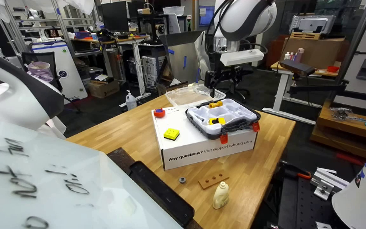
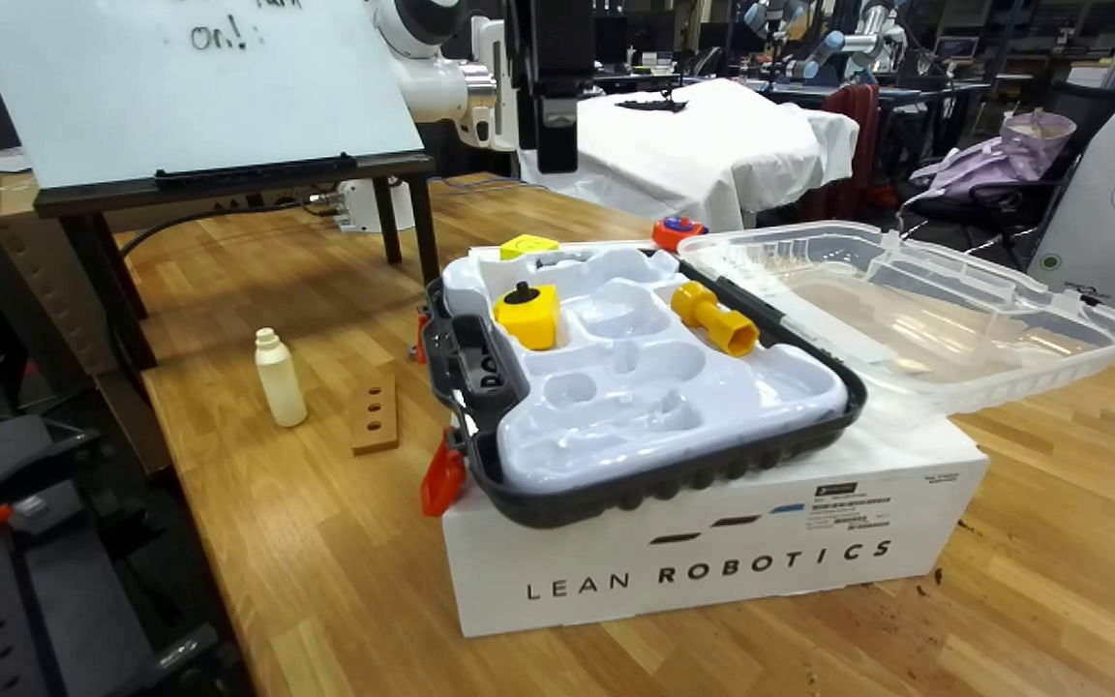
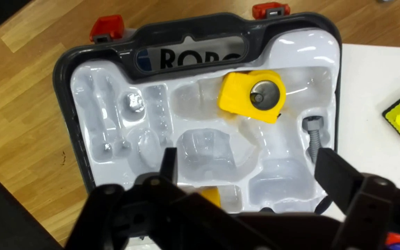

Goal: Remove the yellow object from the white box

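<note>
The white box is a shallow moulded white tray (image 1: pixel 199 117) in an open dark grey case; it shows also in an exterior view (image 2: pixel 606 426) and the wrist view (image 3: pixel 304 52). The yellow object, a chunky tape-measure-like piece (image 3: pixel 238 93), lies in it near the handle side, also in both exterior views (image 1: pixel 217 121) (image 2: pixel 530 319). A darker yellow tool (image 2: pixel 712 318) lies at the hinge side, partly hidden by my gripper in the wrist view (image 3: pixel 212 196). My gripper (image 3: pixel 248 163) is open and empty above the tray; it shows in both exterior views (image 1: pixel 212 92) (image 2: pixel 556 145).
The case stands on a large white carton (image 2: pixel 732 571). Its clear lid (image 2: pixel 916 281) lies open behind. A flat yellow block (image 1: pixel 171 134) and a red-blue piece (image 1: pixel 159 112) sit on the carton. A cream bottle (image 1: pixel 221 195) and a wooden bar (image 1: pixel 213 180) are on the table.
</note>
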Robot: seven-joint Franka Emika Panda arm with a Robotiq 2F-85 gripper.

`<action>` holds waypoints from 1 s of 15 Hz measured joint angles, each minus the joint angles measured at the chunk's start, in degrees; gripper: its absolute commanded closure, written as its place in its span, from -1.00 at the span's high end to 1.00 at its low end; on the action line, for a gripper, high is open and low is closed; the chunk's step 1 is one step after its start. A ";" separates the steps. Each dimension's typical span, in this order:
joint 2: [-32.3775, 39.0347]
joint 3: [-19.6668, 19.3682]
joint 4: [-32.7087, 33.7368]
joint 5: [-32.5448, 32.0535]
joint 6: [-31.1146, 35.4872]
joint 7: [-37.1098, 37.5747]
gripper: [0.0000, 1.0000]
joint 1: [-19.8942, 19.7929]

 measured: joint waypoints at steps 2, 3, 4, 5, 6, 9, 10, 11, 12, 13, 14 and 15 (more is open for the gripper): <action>0.04 0.66 -0.82 -0.02 0.01 0.00 1.00 0.48; 0.05 0.85 -1.19 -0.02 0.06 0.03 1.00 0.68; 0.06 0.95 -1.59 0.03 0.08 0.03 1.00 0.84; 0.08 0.99 -2.01 0.18 0.14 0.03 1.00 0.95; 0.11 1.00 -2.38 0.27 0.18 0.03 1.00 0.99; 0.39 0.99 -3.14 1.23 0.22 0.03 1.00 0.98; 0.63 0.99 -3.26 1.93 0.22 0.01 1.00 0.98; 0.95 1.00 -3.27 2.74 0.22 -0.07 1.00 0.99; 1.18 1.00 -3.28 2.82 0.22 -0.08 1.00 0.99; 1.22 1.00 -3.27 2.82 0.22 -0.08 1.00 0.99; 1.19 1.00 -3.27 2.82 0.22 -0.07 1.00 0.99; 1.19 1.00 -3.27 2.82 0.22 -0.07 1.00 0.99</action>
